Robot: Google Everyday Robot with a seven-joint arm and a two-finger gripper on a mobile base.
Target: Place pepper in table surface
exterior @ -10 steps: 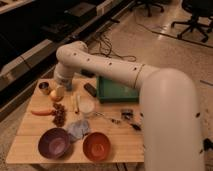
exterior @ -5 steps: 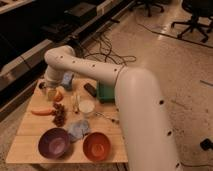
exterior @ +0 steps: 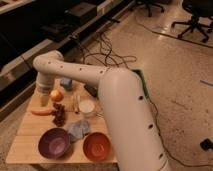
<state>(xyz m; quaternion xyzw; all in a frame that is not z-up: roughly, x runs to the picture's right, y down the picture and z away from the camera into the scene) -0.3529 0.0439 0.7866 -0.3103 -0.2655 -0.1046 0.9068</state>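
Observation:
The pepper (exterior: 42,112) is a slim orange-red vegetable lying flat on the pale wood table surface (exterior: 27,140) near its left edge. My arm reaches from the lower right across the table to its far left corner. The gripper (exterior: 44,96) hangs below the white wrist, just behind the pepper and left of a round orange-yellow fruit (exterior: 56,95). Nothing shows held in it.
A dark bumpy cluster (exterior: 59,116) lies right of the pepper. A purple bowl (exterior: 54,143), an orange bowl (exterior: 96,146) and a grey-blue cloth (exterior: 77,129) sit at the front. A white cup (exterior: 87,107), a blue object (exterior: 66,83) and a green tray (exterior: 143,82) are behind. Cables lie on the floor.
The arm has swung further left over the table, so the wrist now sits above the far left corner. The pepper lies where it was on the table.

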